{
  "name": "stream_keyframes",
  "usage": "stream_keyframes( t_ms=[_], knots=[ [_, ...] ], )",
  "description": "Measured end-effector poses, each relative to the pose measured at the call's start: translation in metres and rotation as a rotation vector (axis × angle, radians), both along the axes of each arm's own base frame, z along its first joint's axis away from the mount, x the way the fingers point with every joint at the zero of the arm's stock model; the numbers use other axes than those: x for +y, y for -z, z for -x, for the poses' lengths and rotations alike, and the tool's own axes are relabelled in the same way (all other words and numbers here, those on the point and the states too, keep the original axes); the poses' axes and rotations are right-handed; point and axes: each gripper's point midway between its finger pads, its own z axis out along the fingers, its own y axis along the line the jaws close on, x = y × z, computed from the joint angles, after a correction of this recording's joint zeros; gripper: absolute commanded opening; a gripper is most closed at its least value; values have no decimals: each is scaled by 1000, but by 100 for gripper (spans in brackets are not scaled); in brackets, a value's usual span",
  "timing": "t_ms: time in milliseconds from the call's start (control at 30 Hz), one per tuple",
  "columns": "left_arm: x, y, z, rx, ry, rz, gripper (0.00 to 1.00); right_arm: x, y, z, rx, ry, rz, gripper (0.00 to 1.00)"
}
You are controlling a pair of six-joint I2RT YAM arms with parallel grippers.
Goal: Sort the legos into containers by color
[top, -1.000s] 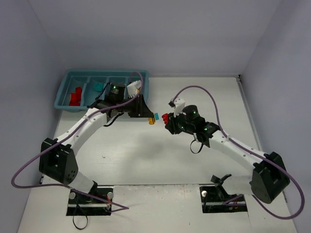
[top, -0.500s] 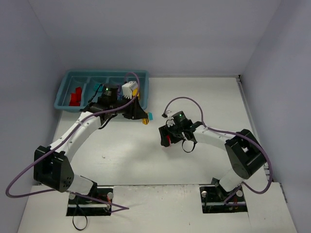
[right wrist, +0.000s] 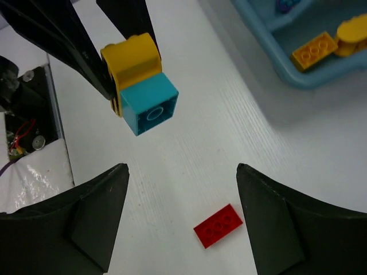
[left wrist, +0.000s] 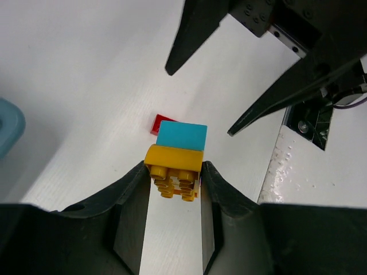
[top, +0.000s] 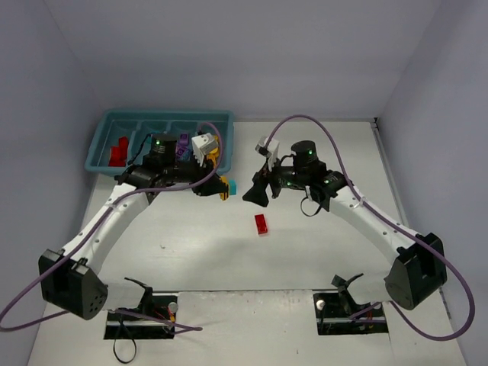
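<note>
My left gripper (top: 222,187) (left wrist: 173,173) is shut on a yellow lego (left wrist: 174,166) that has a teal lego (left wrist: 182,136) stuck on its far end, and it holds the pair above the table, in front of the tray's right end. This stack (right wrist: 140,83) also fills the upper left of the right wrist view. My right gripper (top: 255,192) (right wrist: 182,169) faces the stack from the right, open and holding nothing. A flat red lego (top: 261,224) (right wrist: 218,225) (left wrist: 159,123) lies on the table below it. The teal-blue containers tray (top: 99,149) (right wrist: 298,77) holds red legos (top: 117,151), purple ones (top: 183,145) and yellow ones (right wrist: 313,48).
The left arm crosses over the right half of the tray and hides part of it. Two arm base plates (top: 141,316) (top: 351,313) sit at the near edge. Purple cables loop beside both arms. Grey walls close in the left, back and right.
My right gripper carried the red lego down from the stack, opened and left it lying on the table, then rose back toward the stack. My left gripper shifted slightly left, still holding its stack.
</note>
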Motion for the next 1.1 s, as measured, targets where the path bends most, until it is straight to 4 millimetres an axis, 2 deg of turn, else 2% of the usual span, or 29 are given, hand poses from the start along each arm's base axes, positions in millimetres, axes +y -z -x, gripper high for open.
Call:
stream_keyframes(
  t_ms=[67, 200, 367, 567, 833, 1000, 1067, 1100],
  knots=[
    [1, -13, 7, -62, 31, 15, 0, 5, -21, 0, -47, -54, -37, 71],
    [0, -32, 22, -142, 92, 46, 0, 15, -35, 10, -54, -158, -75, 68],
    [-5, -32, 30, -143, 139, 56, 0, 27, -39, 20, -34, -252, -97, 65],
    [-9, -31, 36, -129, 163, 62, 0, 34, -46, 31, -21, -313, -115, 59],
    [-11, -32, 39, -126, 178, 69, 0, 36, -49, 39, -10, -343, -126, 34],
    [-12, -32, 43, -124, 193, 70, 0, 36, -49, 41, 3, -351, -127, 30],
    [-12, -32, 43, -124, 197, 72, 0, 36, -49, 42, 5, -354, -128, 21],
    [-12, -32, 44, -124, 199, 72, 0, 36, -49, 42, 6, -355, -128, 11]
  ],
)
